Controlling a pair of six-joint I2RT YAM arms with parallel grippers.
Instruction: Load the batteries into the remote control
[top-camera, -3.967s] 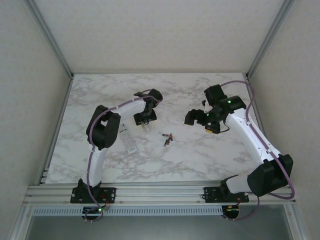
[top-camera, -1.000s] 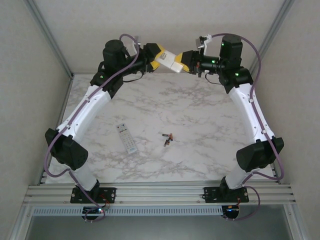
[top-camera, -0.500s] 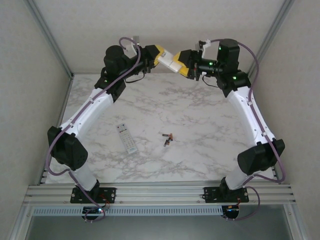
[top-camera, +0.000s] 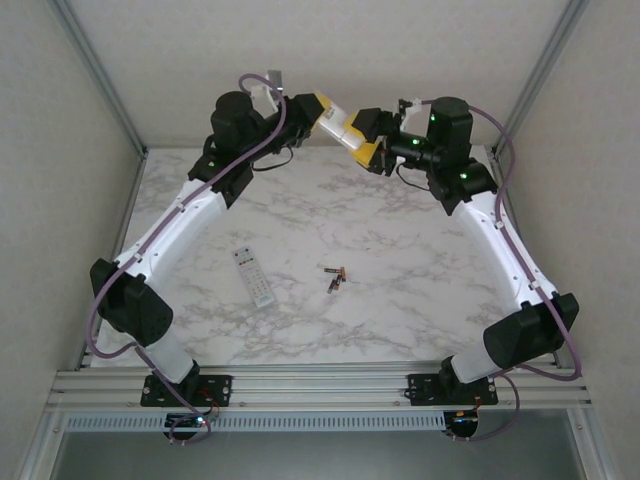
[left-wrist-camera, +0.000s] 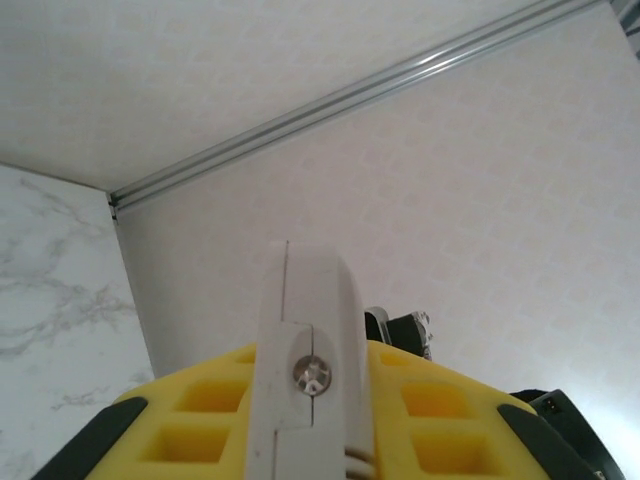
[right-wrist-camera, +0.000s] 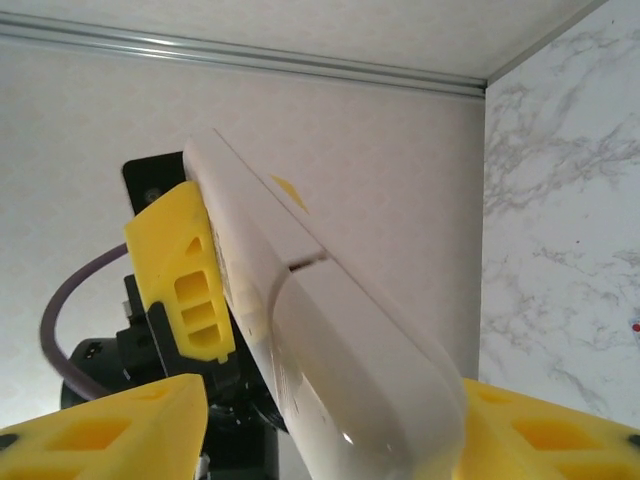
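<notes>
- The held remote (top-camera: 342, 128), white and slim, hangs in the air above the far edge of the desk (top-camera: 400, 220), bridging the two raised arms.
- The left hand (top-camera: 324, 109) pinches one end of it. In the left wrist view its yellow fingers (left-wrist-camera: 210, 405) press against both sides of the white body (left-wrist-camera: 305, 300), and the rest of the hand is cut off by the bottom edge.
- That view shows the remote edge-on, with a seam down its length and a cross-head screw (left-wrist-camera: 311, 374). Its button face cannot be seen there.
- The right hand (top-camera: 368, 142) stands spread around the other end. In the right wrist view one yellow finger (right-wrist-camera: 100, 430) stands clear of the remote (right-wrist-camera: 330, 330), with a dark gap between them. The other finger (right-wrist-camera: 545, 435) sits just beside it, and I cannot tell whether they touch.
- The batteries (top-camera: 335, 278) lie together near the middle of the desk, well apart from both hands. They are too small to count with certainty, and only their dark bodies and reddish ends can be made out.
- A second remote (top-camera: 253, 277) lies flat on the desk to the left of the batteries. It has dark marks at its top end, and its buttons and any lettering are too small to read.
- A tiny red speck (right-wrist-camera: 634, 326) sits on the marble at the right edge of the right wrist view, too small to identify.
</notes>
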